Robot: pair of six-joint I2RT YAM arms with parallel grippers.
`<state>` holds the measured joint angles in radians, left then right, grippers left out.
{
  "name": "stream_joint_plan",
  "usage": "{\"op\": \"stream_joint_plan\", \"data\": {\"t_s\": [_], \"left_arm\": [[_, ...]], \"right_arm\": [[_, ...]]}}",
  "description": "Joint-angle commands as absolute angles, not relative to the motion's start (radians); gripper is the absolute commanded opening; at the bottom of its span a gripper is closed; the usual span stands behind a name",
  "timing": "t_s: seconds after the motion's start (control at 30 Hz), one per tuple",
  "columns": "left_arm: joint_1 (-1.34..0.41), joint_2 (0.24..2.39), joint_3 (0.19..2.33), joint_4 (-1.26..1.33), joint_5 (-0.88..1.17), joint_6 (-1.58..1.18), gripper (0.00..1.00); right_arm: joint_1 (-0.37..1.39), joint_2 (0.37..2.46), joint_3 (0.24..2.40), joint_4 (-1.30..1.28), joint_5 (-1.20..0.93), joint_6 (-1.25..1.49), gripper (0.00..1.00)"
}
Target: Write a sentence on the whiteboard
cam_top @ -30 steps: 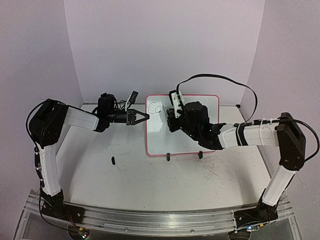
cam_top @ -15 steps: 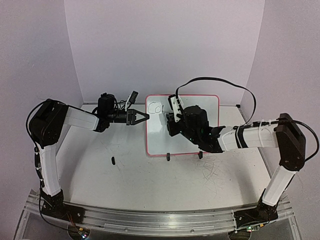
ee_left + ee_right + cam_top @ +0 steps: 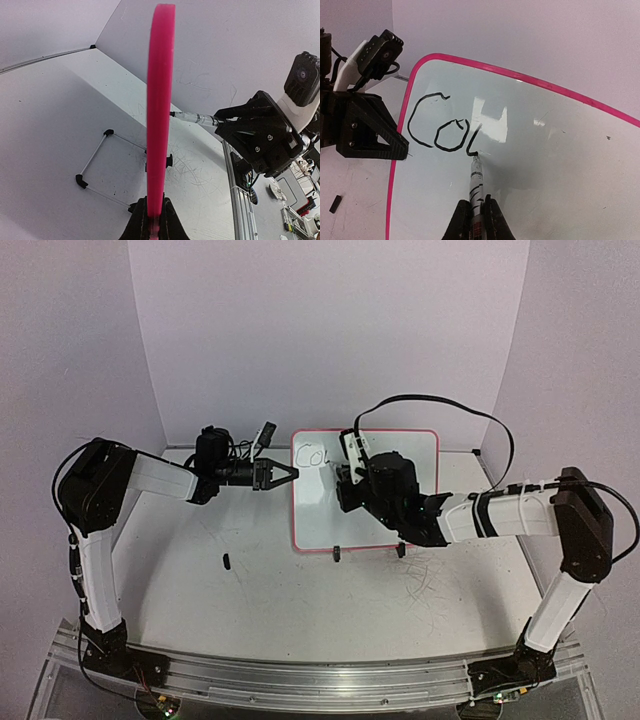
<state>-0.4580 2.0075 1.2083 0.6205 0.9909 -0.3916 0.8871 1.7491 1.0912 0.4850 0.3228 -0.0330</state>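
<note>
At the far middle of the table (image 3: 250, 585), pinching the propped whiteboard's (image 3: 318, 515) left edge with the left gripper (image 3: 289, 474), likely to brace it against pen pressure. Clamping a marker (image 3: 476, 181) in the right gripper (image 3: 476, 220), tip touching the board just after the letters (image 3: 440, 132) "Col"; barely started on the sentence.

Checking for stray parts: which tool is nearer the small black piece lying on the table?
Left. The left tool grips the whiteboard's left edge, beyond and right of the black piece; the right tool holds a marker over the board, farther right.
</note>
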Motion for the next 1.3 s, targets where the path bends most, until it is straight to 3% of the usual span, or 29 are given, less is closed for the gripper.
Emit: {"op": "stream_joint_plan", "data": {"t_s": [0.0,1.27], "left_arm": [[-0.472,1.956,1.21,0.633,1.034,-0.38,0.0],[-0.473,1.957,1.213,0.631,1.034,-0.38,0.0]], "right_arm": [[0.881,1.707,1.081,0.491,0.387,-0.031,0.0],[0.857,1.74,1.156,0.506,0.377,-0.057,0.0]]}}
